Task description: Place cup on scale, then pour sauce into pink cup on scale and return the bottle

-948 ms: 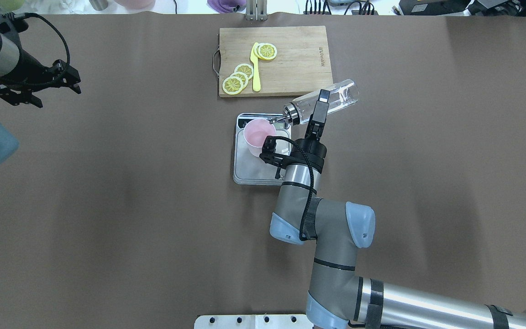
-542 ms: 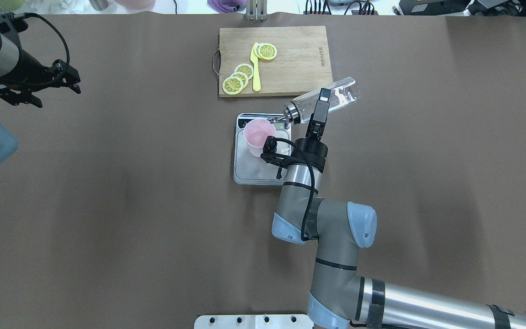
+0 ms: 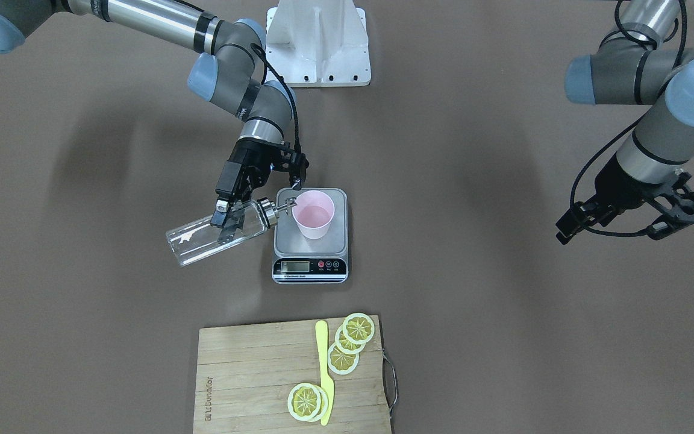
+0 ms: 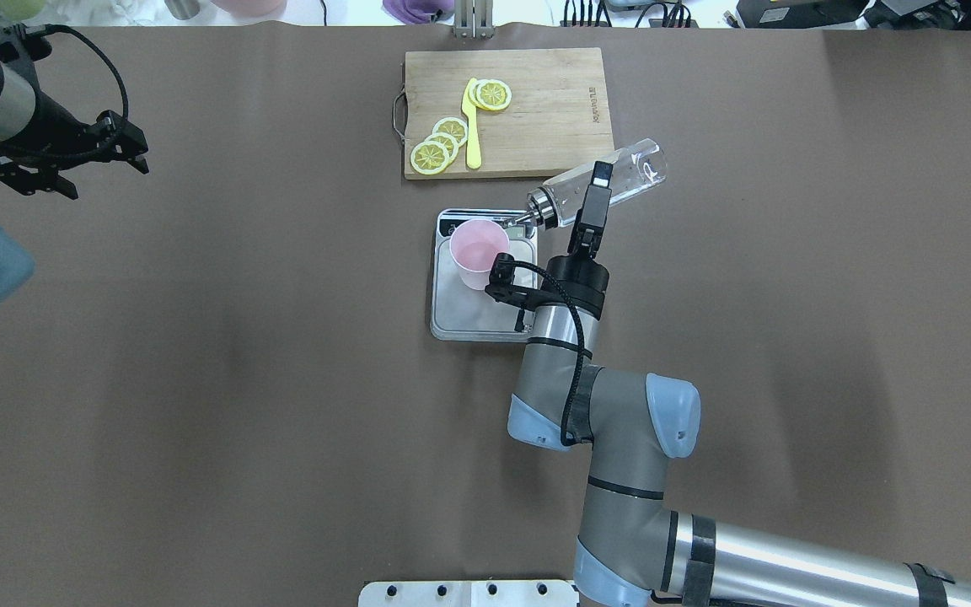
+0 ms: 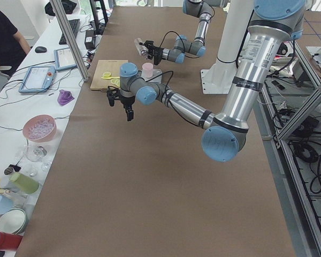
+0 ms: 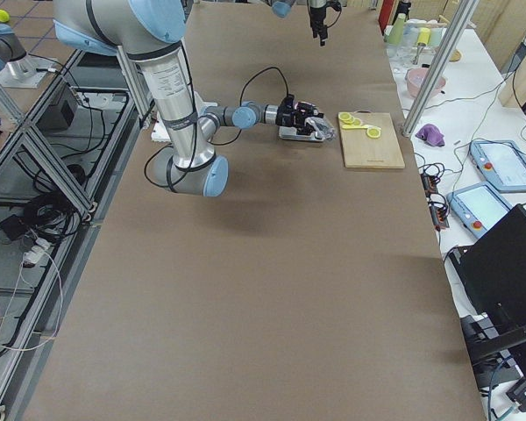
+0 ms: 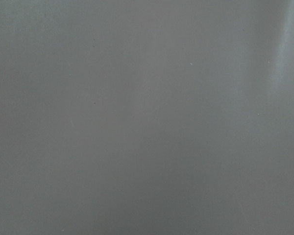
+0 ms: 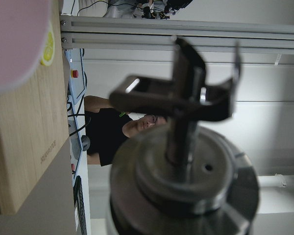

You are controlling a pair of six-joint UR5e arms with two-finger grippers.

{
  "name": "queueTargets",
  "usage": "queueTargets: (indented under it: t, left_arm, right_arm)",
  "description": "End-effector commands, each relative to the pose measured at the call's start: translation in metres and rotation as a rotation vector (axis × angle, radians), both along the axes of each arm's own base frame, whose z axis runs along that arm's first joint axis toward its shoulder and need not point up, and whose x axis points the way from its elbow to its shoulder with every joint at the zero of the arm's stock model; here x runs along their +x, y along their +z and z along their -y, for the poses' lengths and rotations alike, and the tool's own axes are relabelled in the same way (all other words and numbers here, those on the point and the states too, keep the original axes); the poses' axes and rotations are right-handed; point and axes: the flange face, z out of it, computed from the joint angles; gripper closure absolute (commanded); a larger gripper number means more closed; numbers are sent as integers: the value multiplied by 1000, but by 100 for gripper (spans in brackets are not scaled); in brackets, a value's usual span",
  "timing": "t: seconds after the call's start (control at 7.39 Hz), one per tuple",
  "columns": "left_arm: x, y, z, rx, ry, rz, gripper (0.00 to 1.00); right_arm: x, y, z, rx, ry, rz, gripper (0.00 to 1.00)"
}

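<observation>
The pale pink cup (image 4: 479, 250) stands upright on the far left part of the steel scale (image 4: 473, 319); it also shows in the front view (image 3: 313, 221). My right gripper (image 4: 593, 201) is shut on the clear glass bottle (image 4: 624, 175) and holds it tilted nearly flat. Its metal spout (image 4: 515, 221) reaches the cup's rim. The sauce is too clear to make out. The right wrist view looks along the bottle's metal top (image 8: 183, 176), with the cup (image 8: 14, 44) at the upper left. My left gripper (image 4: 72, 164) is open and empty, far left above the table.
A wooden cutting board (image 4: 553, 101) with lemon slices (image 4: 439, 143) and a yellow knife (image 4: 472, 126) lies just beyond the scale. The scale's display strip (image 3: 309, 266) faces away from me. The left wrist view shows only bare table.
My right arm has barely moved and the bottle is still tilted. The cup, the scale and the left arm have not moved.
</observation>
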Motion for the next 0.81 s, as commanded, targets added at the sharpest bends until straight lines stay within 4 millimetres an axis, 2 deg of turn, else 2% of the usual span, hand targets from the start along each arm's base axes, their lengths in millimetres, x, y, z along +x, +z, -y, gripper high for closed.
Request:
queueTargets:
  t: [0.0, 0.68]
  left_arm:
    - [-2, 7, -2, -4, 0, 1, 1]
    - [-1, 10, -1, -1, 3, -4, 1]
  right_arm:
    - [0, -1, -1, 9, 1, -2, 100]
    - [4, -4, -1, 54, 14, -18, 100]
